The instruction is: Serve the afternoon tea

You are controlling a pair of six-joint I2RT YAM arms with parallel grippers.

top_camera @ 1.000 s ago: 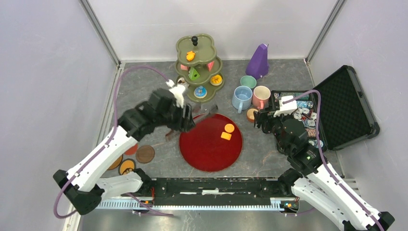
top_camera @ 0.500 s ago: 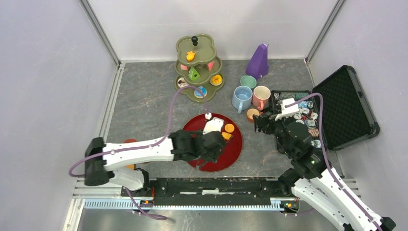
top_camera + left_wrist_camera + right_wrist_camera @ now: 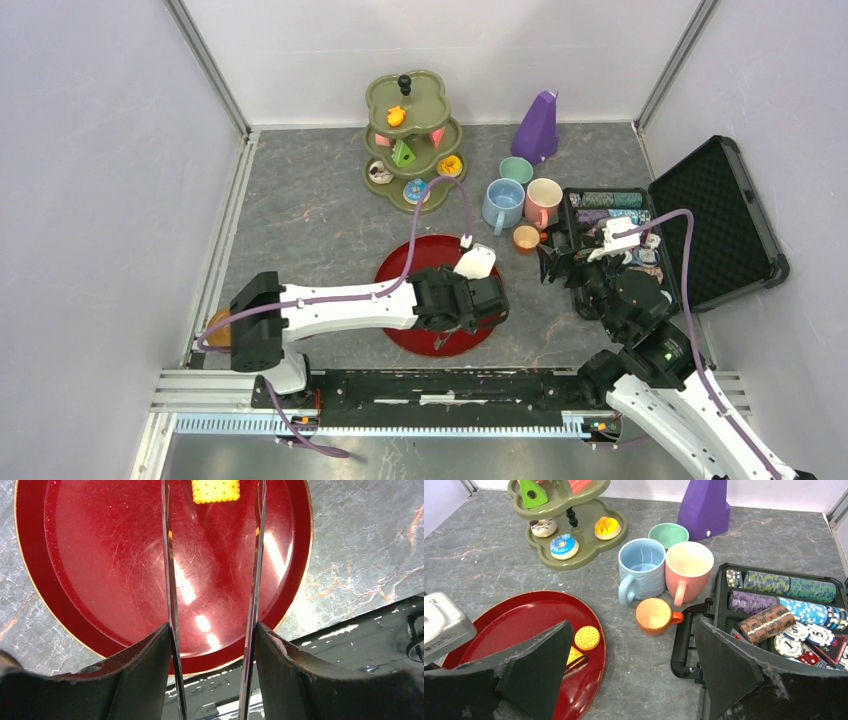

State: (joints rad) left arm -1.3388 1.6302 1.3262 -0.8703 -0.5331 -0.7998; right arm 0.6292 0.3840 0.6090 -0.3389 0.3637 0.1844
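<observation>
Overhead, two wrists, shared red plate (image 3: 100,555)

Grey marbled tabletop (image 3: 300,220), pale lilac walls (image 3: 100,150)

2 biscuits (image 3: 587,637) on plate (image 3: 519,617), mugs (image 3: 644,572) right of tiered stand (image 3: 574,562), chips (image 3: 794,587) in case (image 3: 715,215)

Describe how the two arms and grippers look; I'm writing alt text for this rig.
The left arm and right arm have white links and black joints, each trailing a looping purple cable. The left gripper carries thin shiny blades on dark bases; the right gripper has dark grey, rough-edged wedge fingers.
</observation>
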